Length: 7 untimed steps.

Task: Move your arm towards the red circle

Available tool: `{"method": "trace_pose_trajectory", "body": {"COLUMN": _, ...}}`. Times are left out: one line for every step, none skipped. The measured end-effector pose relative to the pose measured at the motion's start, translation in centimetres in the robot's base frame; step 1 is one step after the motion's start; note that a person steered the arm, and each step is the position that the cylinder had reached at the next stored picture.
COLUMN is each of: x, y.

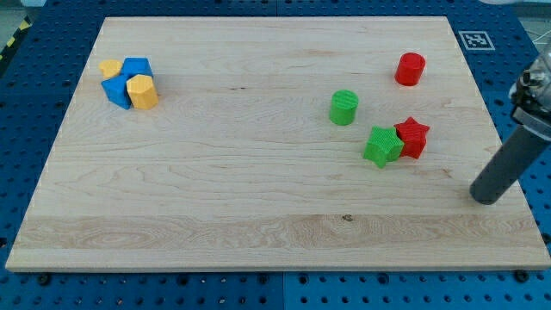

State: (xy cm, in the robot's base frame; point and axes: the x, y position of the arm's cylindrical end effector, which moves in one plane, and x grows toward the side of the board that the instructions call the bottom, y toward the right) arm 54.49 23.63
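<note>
The red circle block [410,68] stands near the view's top right of the wooden board [258,215]. My tip [482,200] rests on the board at the view's right edge, well below the red circle and to its right. The dark rod slants up to the right from the tip. A red star [413,136] touches a green star [382,145] between my tip and the red circle, to the left of my tip. A green circle block [343,107] stands left of the stars.
At the view's top left a cluster holds a blue cube [136,67], a blue block [115,90], a yellow hexagon block [143,90] and a small yellow block [109,67]. Blue pegboard [525,275] surrounds the board.
</note>
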Motion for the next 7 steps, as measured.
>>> {"method": "trace_pose_trajectory", "body": {"x": -0.7, "y": -0.5}}
{"method": "trace_pose_trajectory", "body": {"x": -5.3, "y": 0.8}}
{"method": "trace_pose_trajectory", "body": {"x": -10.4, "y": 0.9}}
{"method": "trace_pose_trajectory", "body": {"x": -17.2, "y": 0.9}}
{"method": "trace_pose_trajectory", "body": {"x": -23.5, "y": 0.9}}
{"method": "trace_pose_trajectory", "body": {"x": -26.1, "y": -0.8}}
{"method": "trace_pose_trajectory", "body": {"x": -26.0, "y": -5.7}}
